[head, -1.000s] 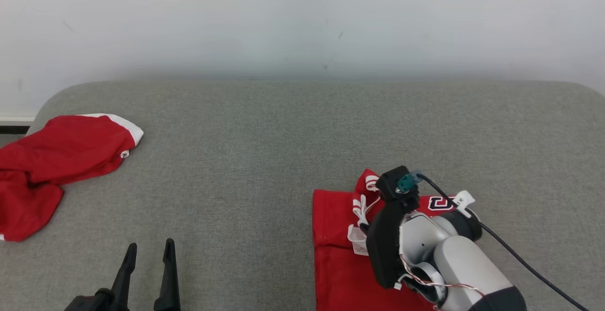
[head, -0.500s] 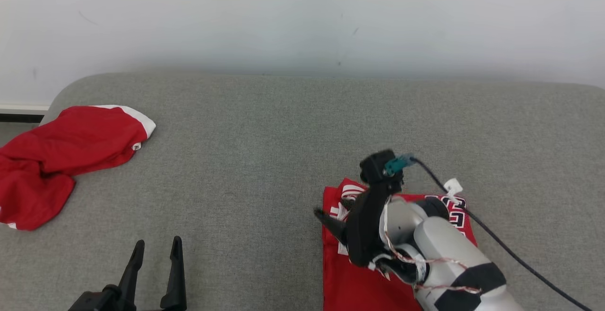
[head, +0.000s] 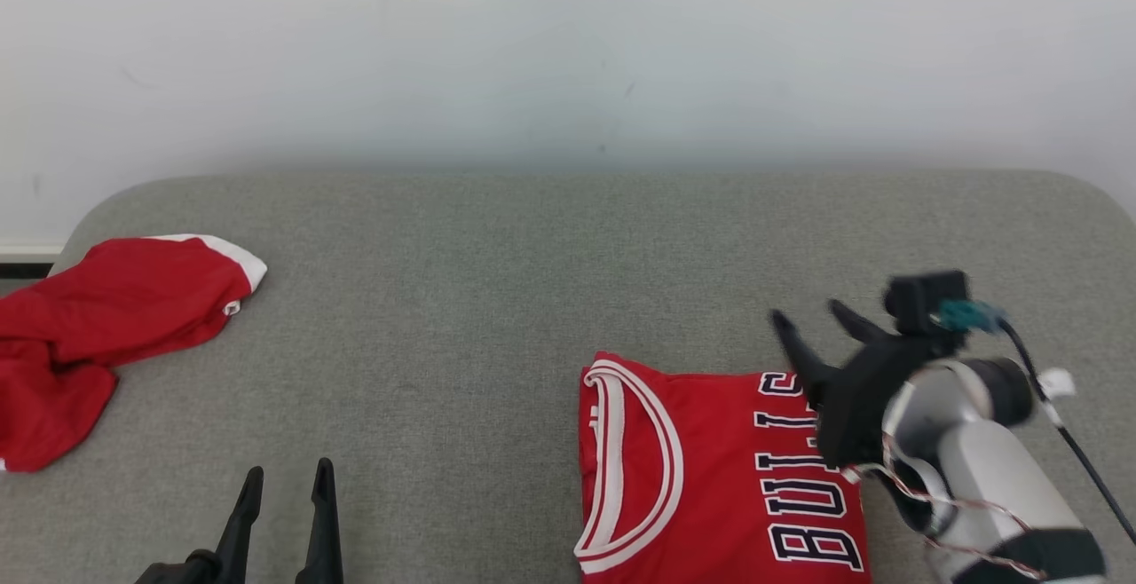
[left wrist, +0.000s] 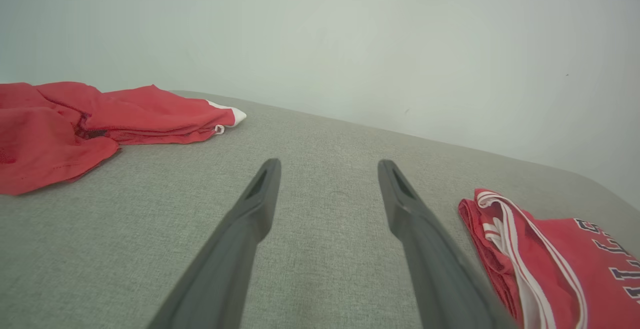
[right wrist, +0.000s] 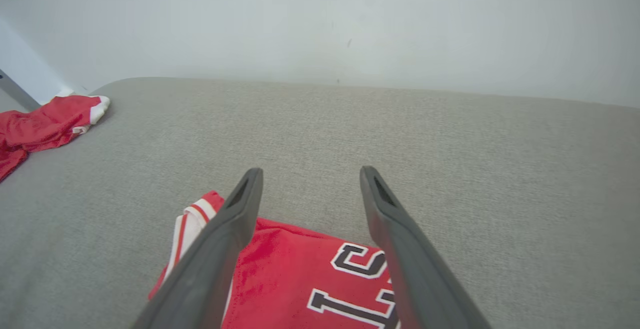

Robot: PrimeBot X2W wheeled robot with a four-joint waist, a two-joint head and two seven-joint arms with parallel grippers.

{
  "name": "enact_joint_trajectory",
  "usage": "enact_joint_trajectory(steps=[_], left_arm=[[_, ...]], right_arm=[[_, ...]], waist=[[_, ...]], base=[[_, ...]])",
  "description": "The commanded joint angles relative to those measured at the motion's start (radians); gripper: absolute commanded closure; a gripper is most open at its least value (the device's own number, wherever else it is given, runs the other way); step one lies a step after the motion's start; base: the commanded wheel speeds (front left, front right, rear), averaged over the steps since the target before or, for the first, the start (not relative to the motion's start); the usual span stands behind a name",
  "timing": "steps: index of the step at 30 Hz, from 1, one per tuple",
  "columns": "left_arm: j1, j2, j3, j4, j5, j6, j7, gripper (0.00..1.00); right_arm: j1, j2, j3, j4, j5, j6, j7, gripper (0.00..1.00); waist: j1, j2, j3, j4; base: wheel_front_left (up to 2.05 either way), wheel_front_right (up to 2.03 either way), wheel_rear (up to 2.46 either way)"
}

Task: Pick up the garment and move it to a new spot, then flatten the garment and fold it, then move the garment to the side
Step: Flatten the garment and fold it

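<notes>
A folded red garment [head: 710, 469] with white trim and dark lettering lies flat at the lower right of the grey cushion [head: 497, 282]. The same garment [left wrist: 555, 249] sits right of my left fingers, and in the right wrist view the garment [right wrist: 300, 274] lies under my right fingers. My right gripper [head: 812, 322] hovers open above the garment's far right edge, holding nothing. Near the front edge, my left gripper [head: 286, 477] stands open and empty, and the left gripper [left wrist: 327, 169] hovers well above bare cushion.
A second red garment [head: 98, 327] lies crumpled at the cushion's left edge, also seen as the crumpled garment [left wrist: 85, 124] and the crumpled garment [right wrist: 45, 124]. A pale wall [head: 568, 43] rises behind the cushion. Bare grey fabric spans the middle.
My right gripper opened, let go of the folded garment and drew off to the right and up. The garment now lies flat with its collar and lettering showing. The head camera shifted slightly.
</notes>
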Motion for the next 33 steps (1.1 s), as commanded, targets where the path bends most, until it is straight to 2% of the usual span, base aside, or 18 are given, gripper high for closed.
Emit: enact_joint_trajectory(steps=[1, 5, 10, 14, 16, 23, 33], left_arm=[[0.016, 0.0, 0.0, -0.003, -0.007, 0.002, 0.0, 0.0], [0.02, 0.001, -0.004, -0.003, -0.011, 0.003, 0.0, 0.0], [0.031, 0.001, 0.001, -0.005, -0.003, 0.006, 0.0, 0.0], [0.044, 0.0, 0.013, 0.0, 0.014, 0.006, 0.0, 0.0], [0.051, 0.0, 0.017, 0.004, 0.019, 0.003, 0.0, 0.0], [0.058, 0.0, 0.031, 0.022, 0.021, -0.008, 0.0, 0.0], [0.017, 0.001, 0.043, 0.085, 0.03, -0.02, 0.0, 0.0]], right_arm=[[0.042, -0.018, -0.032, -0.01, -0.037, -0.003, -0.032, 0.0], [0.163, -0.016, -0.143, -0.043, -0.132, -0.003, -0.147, 0.0], [0.308, 0.028, -0.259, -0.102, -0.206, -0.003, -0.307, 0.0], [0.408, 0.05, -0.271, -0.153, -0.231, -0.003, -0.435, 0.0], [0.433, 0.049, -0.247, -0.165, -0.233, -0.003, -0.465, 0.0], [0.468, 0.032, -0.195, -0.177, -0.21, -0.003, -0.501, 0.0], [0.449, 0.023, -0.151, -0.143, -0.189, -0.003, -0.488, 0.0]], waist=[[0.0, 0.0, -0.012, -0.013], [0.0, 0.0, -0.027, -0.023], [0.0, 0.0, -0.051, -0.038], [0.0, 0.0, -0.076, -0.057], [0.0, 0.0, -0.083, -0.064], [0.0, 0.0, -0.099, -0.081], [0.0, 0.0, -0.108, -0.099]], base=[[0.0, 0.0, 0.0], [0.0, 0.0, 0.0], [0.0, 0.0, 0.0], [0.0, 0.0, 0.0], [0.0, 0.0, 0.0], [0.0, 0.0, 0.0], [0.0, 0.0, 0.0]])
